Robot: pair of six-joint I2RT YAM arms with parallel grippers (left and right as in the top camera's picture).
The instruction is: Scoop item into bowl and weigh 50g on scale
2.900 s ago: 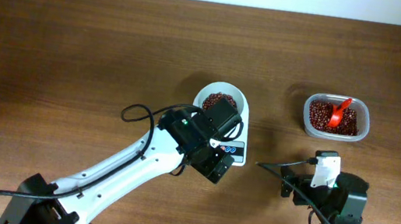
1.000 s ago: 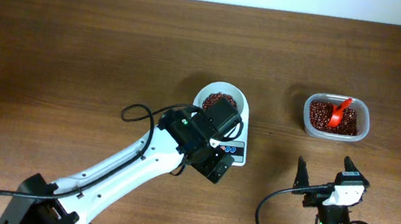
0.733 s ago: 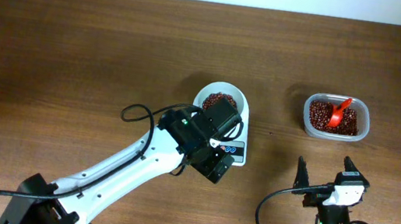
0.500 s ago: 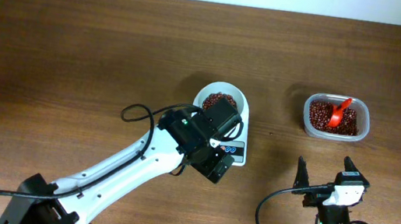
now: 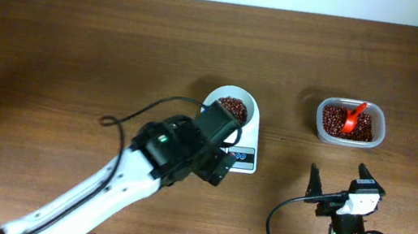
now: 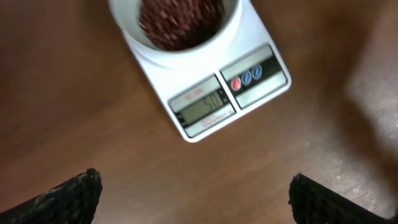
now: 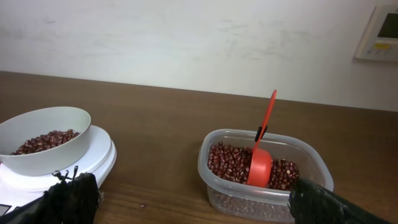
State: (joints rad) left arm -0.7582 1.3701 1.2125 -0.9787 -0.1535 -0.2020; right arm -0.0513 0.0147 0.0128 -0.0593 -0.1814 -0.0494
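Observation:
The white bowl (image 5: 233, 108) holds reddish-brown beans (image 5: 233, 105) and stands on the white square scale (image 5: 242, 156). In the left wrist view the bowl (image 6: 181, 34), its beans (image 6: 180, 22) and the scale (image 6: 205, 102) with a lit display lie below. My left gripper (image 6: 193, 196) is open and empty, above the table in front of the scale. My right gripper (image 5: 337, 182) is open and empty, raised above the table's front right, facing the tub; it also shows in the right wrist view (image 7: 193, 199).
A clear plastic tub (image 5: 350, 124) of beans with a red scoop (image 5: 353, 118) stands at the right; it also shows in the right wrist view (image 7: 263, 176), with the scoop (image 7: 261, 158) standing in it. A light wall runs behind the table.
My left arm has risen a little. My right gripper has turned to face the tub and then stayed still.

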